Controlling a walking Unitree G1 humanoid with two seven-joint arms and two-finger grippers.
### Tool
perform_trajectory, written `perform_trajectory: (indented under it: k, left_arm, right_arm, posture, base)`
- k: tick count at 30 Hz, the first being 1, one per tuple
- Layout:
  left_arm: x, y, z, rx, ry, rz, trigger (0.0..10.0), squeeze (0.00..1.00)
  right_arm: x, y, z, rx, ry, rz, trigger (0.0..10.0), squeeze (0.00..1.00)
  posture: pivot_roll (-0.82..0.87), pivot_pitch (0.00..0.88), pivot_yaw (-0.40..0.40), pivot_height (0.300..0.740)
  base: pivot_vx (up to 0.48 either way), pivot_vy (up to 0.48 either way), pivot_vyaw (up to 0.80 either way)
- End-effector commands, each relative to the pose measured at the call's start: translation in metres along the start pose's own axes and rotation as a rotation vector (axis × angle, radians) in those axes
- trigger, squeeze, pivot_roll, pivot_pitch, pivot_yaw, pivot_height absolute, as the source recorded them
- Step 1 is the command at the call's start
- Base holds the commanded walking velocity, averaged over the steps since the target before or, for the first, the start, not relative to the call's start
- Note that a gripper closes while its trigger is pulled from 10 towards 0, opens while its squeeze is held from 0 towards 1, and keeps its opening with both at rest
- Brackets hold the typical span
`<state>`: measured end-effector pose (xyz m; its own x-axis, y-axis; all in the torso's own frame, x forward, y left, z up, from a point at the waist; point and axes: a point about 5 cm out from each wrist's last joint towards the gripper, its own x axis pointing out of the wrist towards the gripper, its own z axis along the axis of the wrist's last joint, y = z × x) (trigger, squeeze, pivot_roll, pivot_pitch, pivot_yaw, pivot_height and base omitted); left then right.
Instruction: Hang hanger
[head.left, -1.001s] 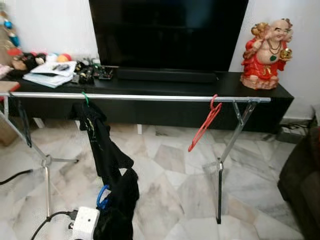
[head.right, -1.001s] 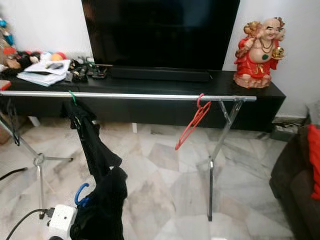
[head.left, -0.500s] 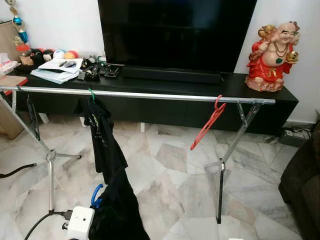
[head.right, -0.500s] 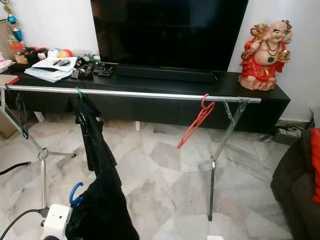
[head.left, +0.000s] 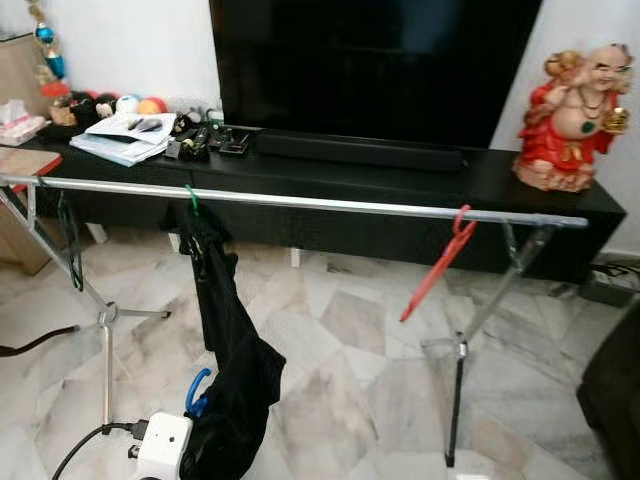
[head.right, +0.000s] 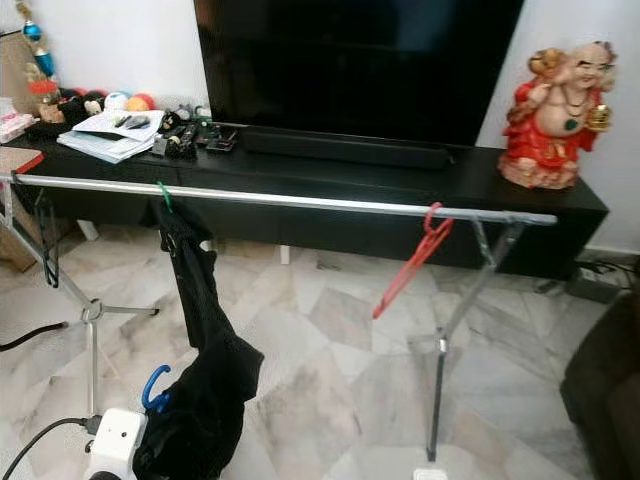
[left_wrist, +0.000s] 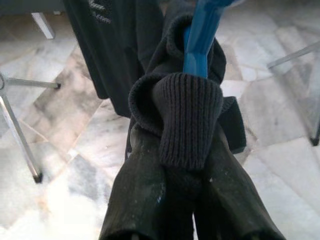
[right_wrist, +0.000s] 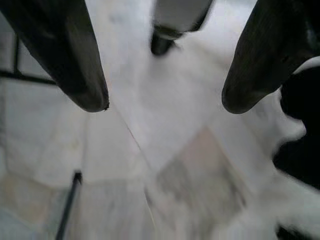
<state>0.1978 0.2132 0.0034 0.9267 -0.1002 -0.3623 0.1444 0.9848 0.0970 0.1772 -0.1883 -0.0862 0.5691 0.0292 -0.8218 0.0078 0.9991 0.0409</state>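
Note:
A silver clothes rail (head.left: 320, 204) runs across in front of me. On it hang a green hanger (head.left: 191, 197) carrying a black garment (head.left: 218, 295) and a bare red hanger (head.left: 440, 262) near the right end. Low at the left, my left gripper (left_wrist: 182, 150) is shut on a blue hanger (left_wrist: 200, 40) wrapped in a black knit garment (left_wrist: 187, 120). The hanger's blue hook (head.left: 197, 389) pokes out beside the hanging cloth, below the rail. My right gripper (right_wrist: 165, 102) is open over the marble floor with nothing between its fingers.
Behind the rail stands a black TV console (head.left: 400, 180) with a large TV (head.left: 370, 60), a red figurine (head.left: 577, 120) and papers and clutter (head.left: 130, 135). The rack's legs (head.left: 455, 390) stand on the floor. A cable (head.left: 30, 345) lies at the left, a dark sofa (head.left: 615, 400) at the right.
The camera has shifted, so the rail and console sit further right in the picture. The blue hanger and its garment stay low in my left gripper. The red hanger hangs where it was.

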Motion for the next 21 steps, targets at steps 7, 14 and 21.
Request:
perform_trajectory:
  k: [7, 14, 21]
  left_arm:
    - [0.006, -0.008, 0.012, 0.006, -0.053, -0.043, 10.0, 0.0]
    - [0.005, -0.008, 0.012, 0.011, -0.053, -0.05, 10.0, 0.0]
    - [0.005, -0.017, 0.012, 0.078, -0.039, -0.146, 10.0, 0.0]
  right_arm:
    - [-0.003, -0.011, -0.008, 0.004, 0.025, -0.038, 10.0, 0.0]
    - [-0.004, -0.014, -0.009, -0.001, 0.028, -0.043, 10.0, 0.0]
    - [-0.004, -0.017, -0.007, -0.001, 0.026, -0.06, 10.0, 0.0]
  posture:
    - [0.14, 0.009, -0.016, 0.74]
    - [0.14, 0.001, -0.017, 0.74]
    - [0.14, 0.007, -0.023, 0.74]
  base:
    - [0.376, 0.0, 0.0]
    - [0.381, 0.0, 0.0]
    - [0.384, 0.0, 0.0]
